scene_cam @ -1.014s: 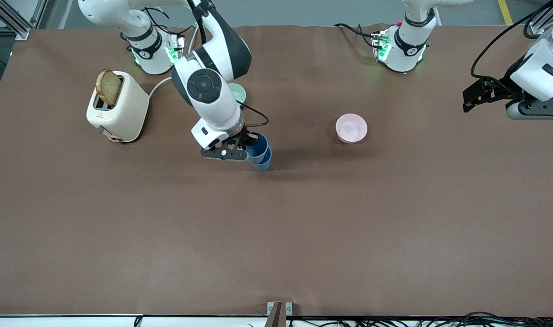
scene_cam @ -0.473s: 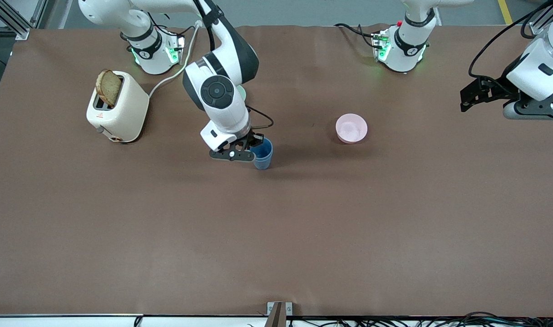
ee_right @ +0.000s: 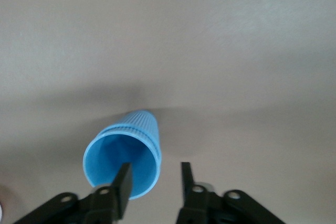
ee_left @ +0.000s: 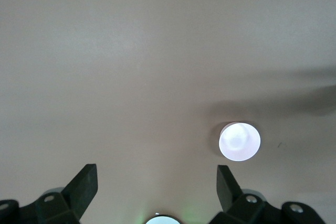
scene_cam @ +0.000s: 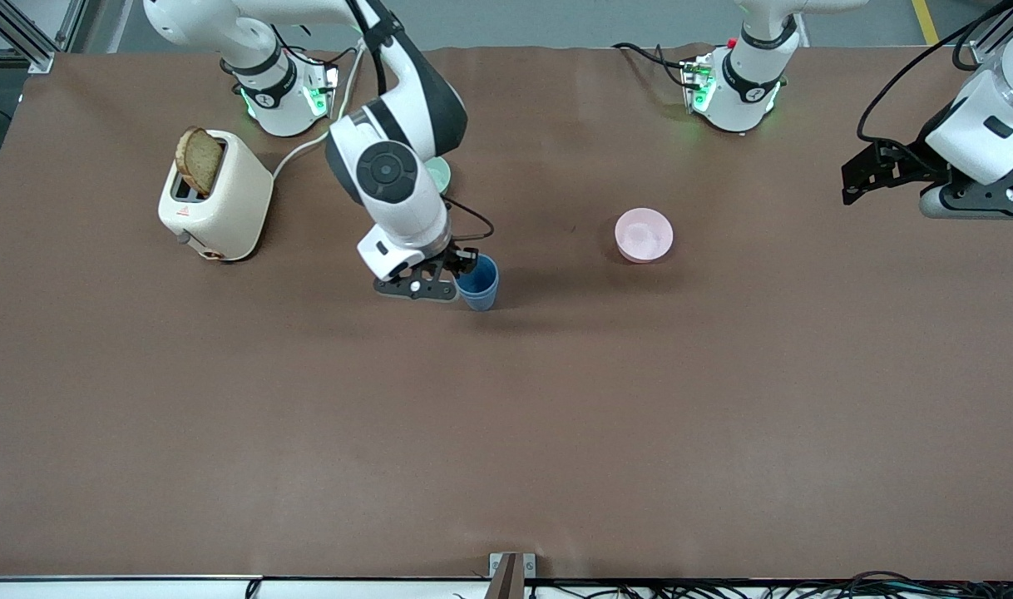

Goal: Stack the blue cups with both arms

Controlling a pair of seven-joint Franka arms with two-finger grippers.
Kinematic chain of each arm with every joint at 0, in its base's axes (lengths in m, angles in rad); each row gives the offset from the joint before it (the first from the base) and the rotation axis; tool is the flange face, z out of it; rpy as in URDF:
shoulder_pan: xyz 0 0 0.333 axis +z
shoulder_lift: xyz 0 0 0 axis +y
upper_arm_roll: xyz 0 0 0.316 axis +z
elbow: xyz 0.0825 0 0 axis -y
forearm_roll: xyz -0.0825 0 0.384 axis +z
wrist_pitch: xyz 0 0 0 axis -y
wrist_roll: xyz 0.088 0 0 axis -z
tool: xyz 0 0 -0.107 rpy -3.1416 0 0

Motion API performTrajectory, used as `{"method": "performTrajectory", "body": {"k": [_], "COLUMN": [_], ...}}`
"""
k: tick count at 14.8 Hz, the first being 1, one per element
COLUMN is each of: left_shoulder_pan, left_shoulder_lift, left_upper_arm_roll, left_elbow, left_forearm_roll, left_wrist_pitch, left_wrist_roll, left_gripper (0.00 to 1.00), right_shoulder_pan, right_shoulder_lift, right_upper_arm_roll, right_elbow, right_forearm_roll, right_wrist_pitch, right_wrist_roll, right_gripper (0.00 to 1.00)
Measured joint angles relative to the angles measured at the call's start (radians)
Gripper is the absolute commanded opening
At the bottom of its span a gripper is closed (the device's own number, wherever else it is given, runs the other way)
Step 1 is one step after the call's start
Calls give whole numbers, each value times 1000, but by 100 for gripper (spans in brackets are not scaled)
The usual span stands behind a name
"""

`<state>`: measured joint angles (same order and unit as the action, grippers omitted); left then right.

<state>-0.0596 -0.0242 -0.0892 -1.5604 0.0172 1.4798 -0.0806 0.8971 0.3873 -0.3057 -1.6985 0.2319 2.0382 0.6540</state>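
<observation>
The two blue cups (scene_cam: pixel 478 285) stand nested as one upright stack near the middle of the table. In the right wrist view the stack (ee_right: pixel 137 129) shows a doubled rim. My right gripper (scene_cam: pixel 463 268) is open at the stack's rim (ee_right: pixel 155 179). One finger (ee_right: pixel 123 182) is over the cup mouth and the other is outside the wall, with clear gaps. My left gripper (scene_cam: pixel 856 179) is open and empty (ee_left: pixel 156 182). It waits in the air over the left arm's end of the table.
A pink bowl (scene_cam: pixel 644 235) sits toward the left arm's end from the cups and also shows in the left wrist view (ee_left: pixel 239 141). A pale green bowl (scene_cam: pixel 438 173) is partly hidden under the right arm. A cream toaster (scene_cam: pixel 215 195) holds a bread slice (scene_cam: pixel 199 160).
The upper blue cup, held above the lower one, has gone down into it. The right gripper has opened and let it go. The left arm shifted only slightly.
</observation>
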Motion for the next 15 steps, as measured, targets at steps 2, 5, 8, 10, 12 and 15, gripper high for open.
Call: {"method": "performTrajectory", "body": {"k": [2,5,8,10,12,15], "left_shoulder_pan": [0,1,1,2,3,4], "left_shoulder_lift": [0,0,0,0,0,-6], "left_upper_arm_roll": [0,0,0,0,0,0], "left_elbow": [0,0,0,0,-1,-21], "left_forearm_roll": [0,0,0,-4,-23,-37], "left_wrist_pitch": [0,0,0,0,2,42], "left_wrist_roll": [0,0,0,0,-3,-5], "left_gripper": [100,100,100,100,100,100], "right_shoulder_pan": [-58,-173,-294,-382,-466,-544], "right_shoulder_lift": [-61,-168,-228,-252,-274,-315], "right_upper_arm_roll": [-29,-67,-75,-76,-78,-80], "right_elbow": [13,14,10,10,11,26], "right_forearm_roll": [-7,-99,-136,-137,-138,-143], "right_wrist_pitch": [-50,-101,-109,-109,-119,-195], "right_wrist_roll": [-42,-144,-267,-359,-440,-551], "right_gripper": [90,90,95,100,100,100]}}
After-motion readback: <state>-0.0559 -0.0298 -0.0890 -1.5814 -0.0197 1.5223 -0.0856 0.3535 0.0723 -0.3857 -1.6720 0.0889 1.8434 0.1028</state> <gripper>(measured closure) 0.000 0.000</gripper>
